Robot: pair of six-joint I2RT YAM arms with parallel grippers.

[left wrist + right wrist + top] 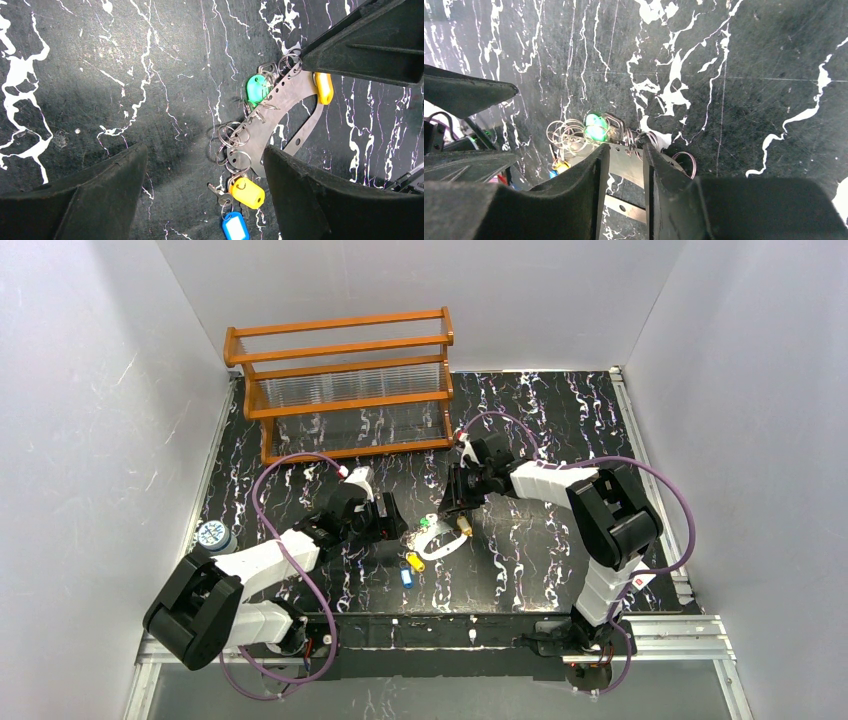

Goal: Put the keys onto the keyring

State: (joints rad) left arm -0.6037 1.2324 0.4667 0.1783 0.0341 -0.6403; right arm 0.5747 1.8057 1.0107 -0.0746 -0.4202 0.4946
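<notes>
left gripper hanging empty, jaws spread wide; right gripper straddling the keyring, can't tell if clamping; green key seemingly on, blue key looking loose.

You are looking at a black, white-veined table lying under even light; plain pale walls are closing it in, and a wooden rack is standing at the back, a little left of centre.

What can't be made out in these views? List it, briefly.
Right wrist view: whether the right gripper actually pinches the keyring; its own fingers cover the contact.
Left wrist view: the blue key is cut by the bottom edge; the right gripper covers part of a yellow key.
Top view: the keys' metal blades are too small to count.
</notes>
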